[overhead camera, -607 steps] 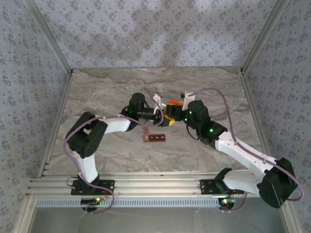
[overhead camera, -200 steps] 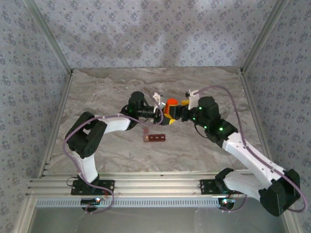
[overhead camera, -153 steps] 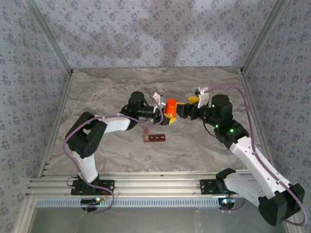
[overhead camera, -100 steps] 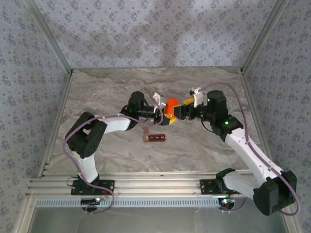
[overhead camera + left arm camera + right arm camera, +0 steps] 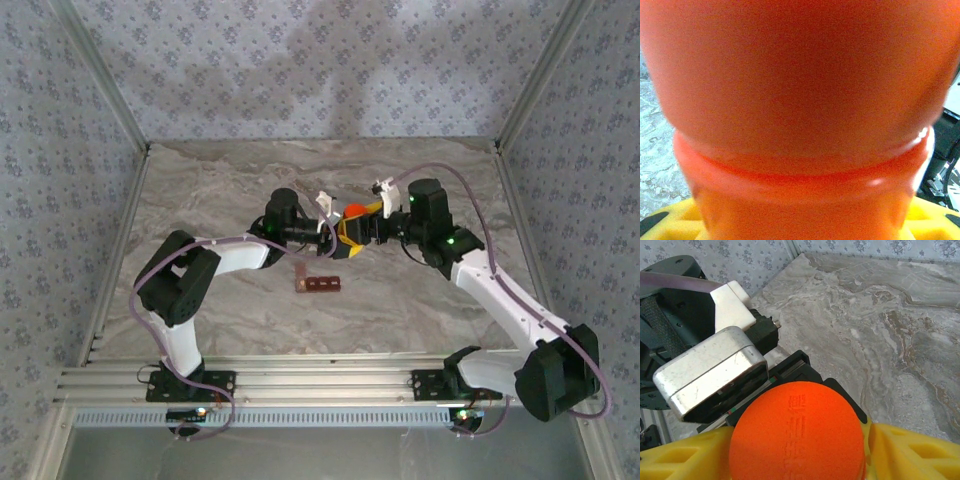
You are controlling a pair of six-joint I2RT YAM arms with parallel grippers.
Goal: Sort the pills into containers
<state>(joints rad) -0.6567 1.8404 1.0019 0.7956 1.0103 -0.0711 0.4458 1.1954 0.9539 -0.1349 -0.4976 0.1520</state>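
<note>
right gripper (image 5: 797, 452) – yellow fingers (image 5: 912, 452), round orange cap (image 5: 797, 420)

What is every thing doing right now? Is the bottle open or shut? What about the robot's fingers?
orange bottle: held in the left fingers, shut, its cap on.
left fingers: closed on the orange bottle.
right fingers: on either side of the cap; squeezing it or not, I can't tell.
containers: lying flat on the table, nothing holding them.
</note>
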